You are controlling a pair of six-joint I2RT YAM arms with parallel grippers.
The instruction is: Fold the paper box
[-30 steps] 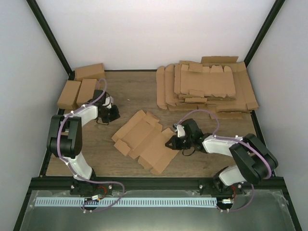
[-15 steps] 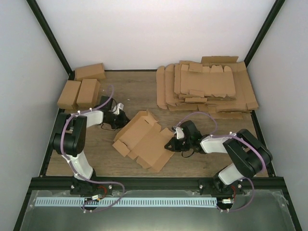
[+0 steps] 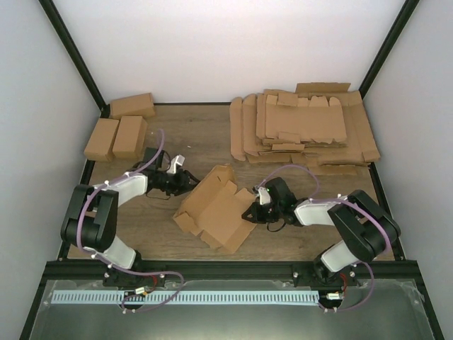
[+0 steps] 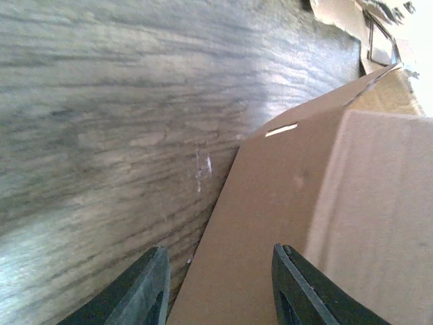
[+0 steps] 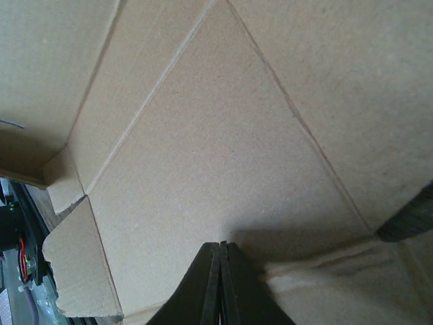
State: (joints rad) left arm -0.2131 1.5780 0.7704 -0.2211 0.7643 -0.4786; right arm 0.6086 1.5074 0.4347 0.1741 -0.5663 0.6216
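Note:
The paper box (image 3: 216,211) is a brown die-cut sheet in the middle of the table, with its left panels raised off the wood. My left gripper (image 3: 187,180) is at the sheet's left edge. In the left wrist view it (image 4: 220,288) stands open, and a brown panel of the box (image 4: 325,203) runs between and beyond its fingers. My right gripper (image 3: 249,213) is at the sheet's right side. In the right wrist view it (image 5: 221,249) is shut, its tip resting against a creased panel of the box (image 5: 203,149).
A big stack of flat cardboard blanks (image 3: 304,127) lies at the back right. Three folded cartons (image 3: 117,136) sit at the back left. Bare wood (image 4: 101,135) lies left of the box. A black frame rail (image 3: 226,268) runs along the near edge.
My left gripper swung right to the box's left edge and opened. The box's left side rose and the sheet bunched toward the right. The right gripper barely moved.

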